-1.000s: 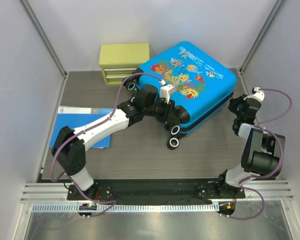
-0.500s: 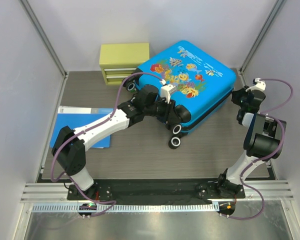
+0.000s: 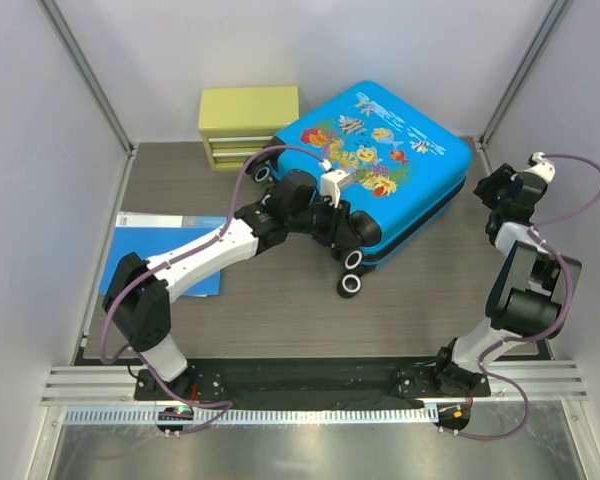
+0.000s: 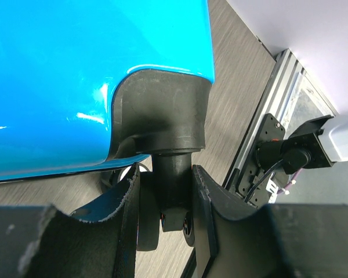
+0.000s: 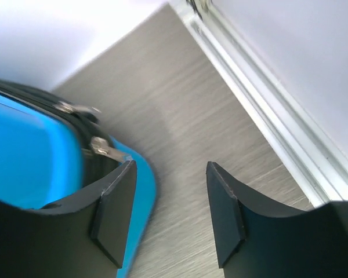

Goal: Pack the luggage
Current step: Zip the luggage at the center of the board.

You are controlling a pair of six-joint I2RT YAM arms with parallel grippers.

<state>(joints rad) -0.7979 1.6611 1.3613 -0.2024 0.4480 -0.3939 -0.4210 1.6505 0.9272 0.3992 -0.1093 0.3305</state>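
The luggage [image 3: 380,150], bright blue with a fish-and-coral print, lies flat and zipped at the back of the table. My left gripper [image 3: 342,228] is at its near corner, shut on the black stem of a wheel [image 4: 173,197] below the caster housing [image 4: 159,110]. The left gripper [image 4: 165,174] has both fingers pressed against that stem. My right gripper [image 3: 492,188] hangs open just off the luggage's right corner. In the right wrist view the right gripper [image 5: 169,179] holds nothing, with two metal zipper pulls [image 5: 107,150] beside its left finger.
A yellow-green drawer box [image 3: 248,125] stands at the back left, touching the luggage. A flat blue folder [image 3: 145,250] lies by the left wall under the left arm. An aluminium frame rail [image 5: 267,116] and white walls close the right side.
My right gripper has opened and moved right and back, away from the luggage's right corner. The left arm and the luggage have not moved.
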